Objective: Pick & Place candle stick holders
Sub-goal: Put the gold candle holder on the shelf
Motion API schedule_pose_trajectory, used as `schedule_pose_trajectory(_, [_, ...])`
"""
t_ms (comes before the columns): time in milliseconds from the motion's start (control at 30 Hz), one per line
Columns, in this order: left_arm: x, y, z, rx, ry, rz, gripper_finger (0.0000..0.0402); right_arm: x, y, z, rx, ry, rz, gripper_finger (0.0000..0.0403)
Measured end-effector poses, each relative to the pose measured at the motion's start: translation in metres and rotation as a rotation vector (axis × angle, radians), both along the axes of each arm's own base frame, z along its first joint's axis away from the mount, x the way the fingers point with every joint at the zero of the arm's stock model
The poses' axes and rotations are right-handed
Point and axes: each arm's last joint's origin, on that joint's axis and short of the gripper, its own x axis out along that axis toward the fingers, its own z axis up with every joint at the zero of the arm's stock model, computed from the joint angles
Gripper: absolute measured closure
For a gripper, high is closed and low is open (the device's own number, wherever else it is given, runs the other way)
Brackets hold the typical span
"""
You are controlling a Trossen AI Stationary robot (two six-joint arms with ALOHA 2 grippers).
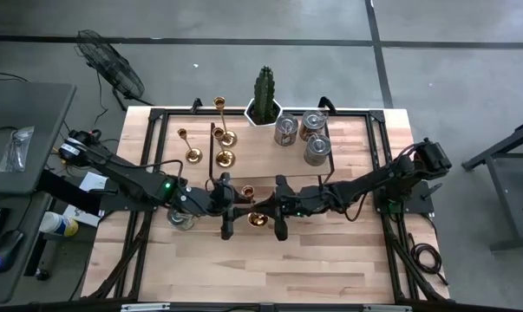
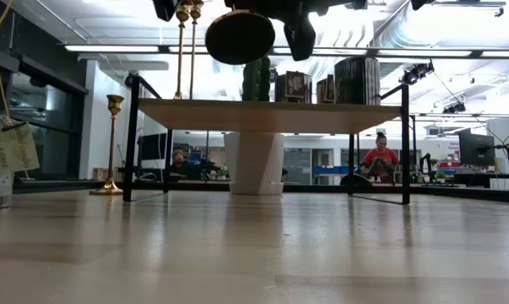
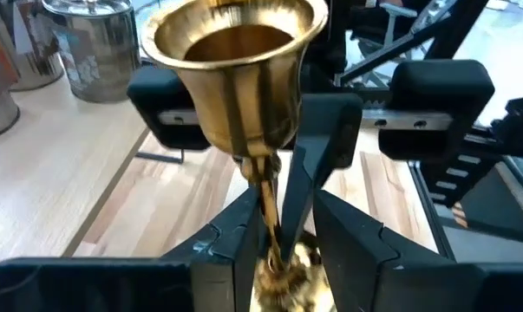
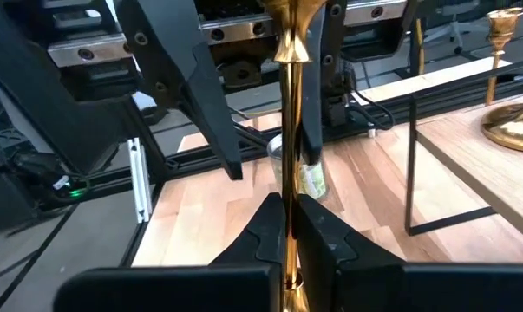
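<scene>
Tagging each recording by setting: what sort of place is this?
Probably an open lab or workshop: a wooden table on a concrete floor, exposed ceiling ducts, and people seated at workstations behind.

My fingers (image 4: 270, 230) are matt black plastic on a polished, mirror-glossy brass holder (image 3: 244, 78); the table (image 1: 330, 251) is smooth pale wood, the tins (image 1: 317, 149) dull silver metal.

Thin gold candle stick holder (image 4: 288, 130) between right tool (image 4: 289, 227) fingers.
</scene>
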Motion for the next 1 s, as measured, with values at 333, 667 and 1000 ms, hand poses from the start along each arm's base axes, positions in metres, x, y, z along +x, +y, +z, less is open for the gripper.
schedule_pose_trajectory(333, [-0.032, 0.009, 0.017, -0.123, 0.067, -0.071, 0.0292, 0.001, -0.008, 0.001, -0.026, -0.005, -0.065, 0.0398])
schedule_pose_trajectory(667, [-0.072, -0.008, 0.028, -0.161, 0.095, -0.126, 0.0291, 0.004, -0.038, 0.016, -0.054, -0.095, -0.195, 0.0399])
schedule_pose_trajectory(1000, [-0.102, -0.030, 0.021, -0.096, 0.118, -0.004, 0.0291, 0.018, -0.089, 0.041, -0.120, -0.076, -0.323, 0.0399])
